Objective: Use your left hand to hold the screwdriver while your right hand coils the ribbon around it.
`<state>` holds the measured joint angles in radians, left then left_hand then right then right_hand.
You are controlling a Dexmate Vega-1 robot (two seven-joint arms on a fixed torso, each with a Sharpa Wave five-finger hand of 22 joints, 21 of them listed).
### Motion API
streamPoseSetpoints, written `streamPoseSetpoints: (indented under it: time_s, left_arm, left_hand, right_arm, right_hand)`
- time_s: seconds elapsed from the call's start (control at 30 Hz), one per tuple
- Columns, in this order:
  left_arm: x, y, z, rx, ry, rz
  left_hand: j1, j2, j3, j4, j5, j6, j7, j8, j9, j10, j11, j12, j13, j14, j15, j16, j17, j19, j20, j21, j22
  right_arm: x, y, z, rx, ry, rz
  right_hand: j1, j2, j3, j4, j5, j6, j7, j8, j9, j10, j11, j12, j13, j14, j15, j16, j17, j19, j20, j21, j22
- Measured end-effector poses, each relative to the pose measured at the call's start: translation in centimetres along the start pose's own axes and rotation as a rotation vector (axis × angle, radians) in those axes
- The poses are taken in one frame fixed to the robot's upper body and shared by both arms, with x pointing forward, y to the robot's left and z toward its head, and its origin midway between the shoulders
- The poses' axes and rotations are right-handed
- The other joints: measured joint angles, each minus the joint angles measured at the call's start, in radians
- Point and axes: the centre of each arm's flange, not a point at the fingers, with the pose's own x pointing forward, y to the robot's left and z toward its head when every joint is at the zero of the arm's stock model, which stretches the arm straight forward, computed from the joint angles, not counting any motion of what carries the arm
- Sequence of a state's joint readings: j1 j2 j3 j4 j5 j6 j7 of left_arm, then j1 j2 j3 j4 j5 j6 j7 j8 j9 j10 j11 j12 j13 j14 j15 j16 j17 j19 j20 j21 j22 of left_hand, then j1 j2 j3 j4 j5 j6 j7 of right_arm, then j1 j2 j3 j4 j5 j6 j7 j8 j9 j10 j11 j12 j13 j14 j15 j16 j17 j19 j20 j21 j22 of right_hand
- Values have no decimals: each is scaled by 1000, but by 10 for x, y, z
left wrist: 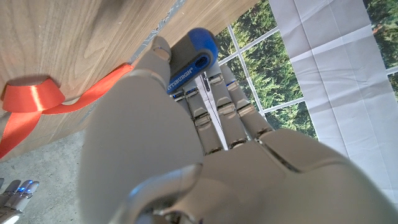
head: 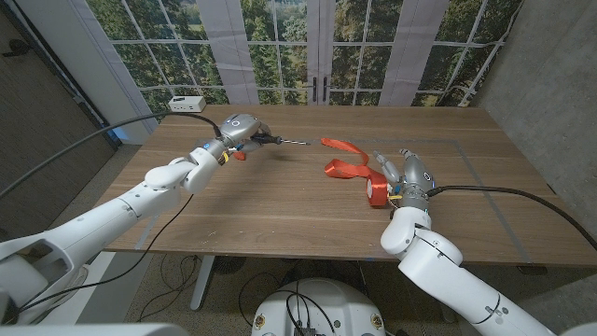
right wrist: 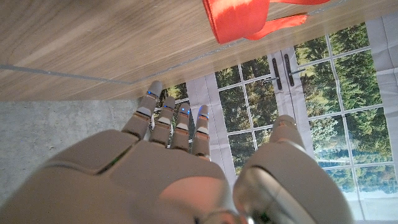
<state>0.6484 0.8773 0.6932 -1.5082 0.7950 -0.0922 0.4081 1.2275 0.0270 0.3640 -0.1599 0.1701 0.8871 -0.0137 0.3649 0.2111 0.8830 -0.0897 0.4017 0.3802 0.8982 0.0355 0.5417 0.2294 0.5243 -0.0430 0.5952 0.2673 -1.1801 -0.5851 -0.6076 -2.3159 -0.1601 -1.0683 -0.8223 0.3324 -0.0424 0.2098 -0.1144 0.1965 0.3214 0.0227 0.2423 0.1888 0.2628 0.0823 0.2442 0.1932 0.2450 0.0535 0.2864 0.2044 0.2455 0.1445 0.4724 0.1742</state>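
Observation:
My left hand (head: 235,132) is raised over the table's back left and grips a screwdriver by its blue and black handle (left wrist: 194,57). The thin metal shaft (head: 291,142) points toward the table's middle. A red ribbon (head: 347,166) lies loose on the wood right of centre, running from a free end near the shaft's tip to a small roll (head: 377,193). The ribbon (left wrist: 37,96) also lies beyond the left hand's fingers. My right hand (head: 411,174) stands just right of the roll, fingers (right wrist: 166,121) straight and holding nothing, with the ribbon (right wrist: 239,22) ahead of them on the table.
A white box (head: 187,103) sits at the table's back left corner. A black cable (head: 504,191) trails from the right wrist across the right side. Bare wood (head: 280,205) spans the front middle. Windows stand behind the table.

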Motion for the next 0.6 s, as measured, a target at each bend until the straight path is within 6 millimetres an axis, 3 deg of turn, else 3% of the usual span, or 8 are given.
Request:
streamPoseSetpoints:
  time_s: [0.13,0.23,0.6]
  left_arm:
    - [-2,-1,0,-2,-1,-1]
    - [-3,-1,0,-3,-2,-1]
    - [-7,-2,3,-8,-9,2]
  left_hand:
    - [0,0,-3,3,0,0,0,0,0,0,0,-3,16,0,0,0,0,-4,-4,4,0]
    - [0,0,-3,3,0,0,0,2,0,0,0,-4,21,0,0,0,1,-4,-4,4,0]
    - [0,0,-7,1,-2,0,0,2,1,0,0,-4,22,0,0,0,3,-9,2,16,0]
  right_arm:
    - [-4,-1,0,-15,-3,24]
    - [-7,-2,1,-33,-1,42]
    - [-18,-5,8,-122,21,69]
  right_hand:
    - [20,-3,3,-8,8,-16,-16,-11,0,-4,-4,-9,5,-3,3,-5,0,1,-2,-5,0]
    - [33,0,7,-16,8,-29,-11,-22,0,-20,-9,-15,5,-15,3,-12,-4,-4,-7,-8,0]
    - [46,-6,3,-20,15,-36,-7,-22,0,-24,-5,-21,5,-21,-2,-14,-5,-4,-7,-16,0]
